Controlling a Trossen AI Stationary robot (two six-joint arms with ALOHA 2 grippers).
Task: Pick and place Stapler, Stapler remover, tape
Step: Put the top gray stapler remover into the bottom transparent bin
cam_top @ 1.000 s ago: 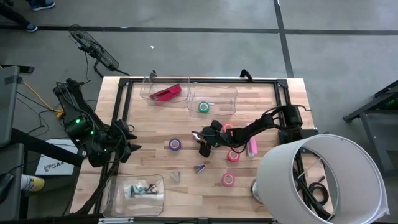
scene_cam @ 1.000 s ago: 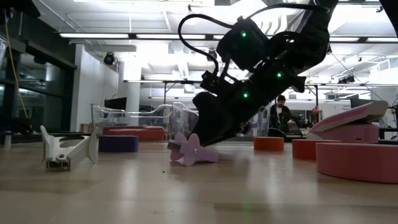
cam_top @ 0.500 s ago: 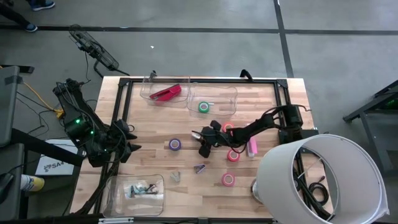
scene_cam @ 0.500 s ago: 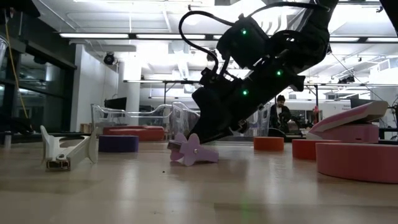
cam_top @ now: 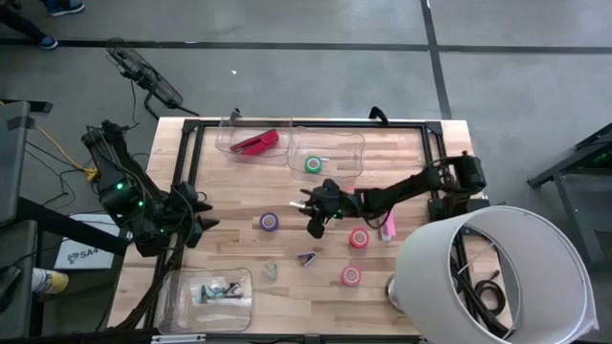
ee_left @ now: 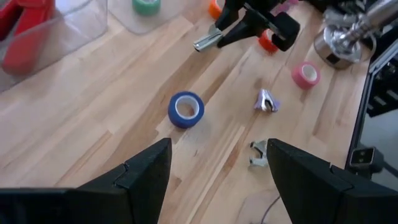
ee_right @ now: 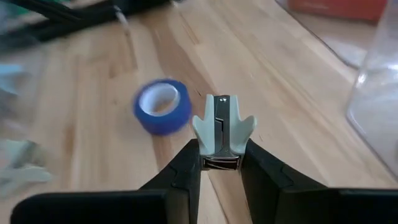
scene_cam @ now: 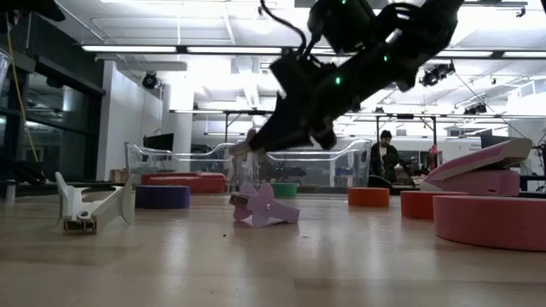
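A pale staple remover [ee_right: 220, 127] is being held clamped between the fingers of the right tool [cam_top: 308, 202], lifted clear of the surface [cam_top: 239, 244] near the table's middle; in the low view it is seen hanging well above the wood. So the pick of one remover is judged done, and the carry is the step in hand.

The purple tape [cam_top: 270, 222] is lying just to the left of the held piece. Two more removers, a purple one [cam_top: 307, 257] and a pale one [cam_top: 271, 271], are lying toward the near edge. Pink rolls [cam_top: 359, 239] are lying to the right, and a green roll [cam_top: 314, 164] is sitting in the far clear bin [cam_top: 349, 158], beside a second far bin holding the red stapler [cam_top: 255, 142]. A near-left bin [cam_top: 182, 304] is already holding small pieces that look like removers.

The next move is judged to call for a sweep toward that near-left bin, over its rim, before the fingers are parted; release too early would be dropping the piece outside.

The left tool [ee_left: 214, 171] is being kept waiting at the left edge, fingers apart and holding nothing.
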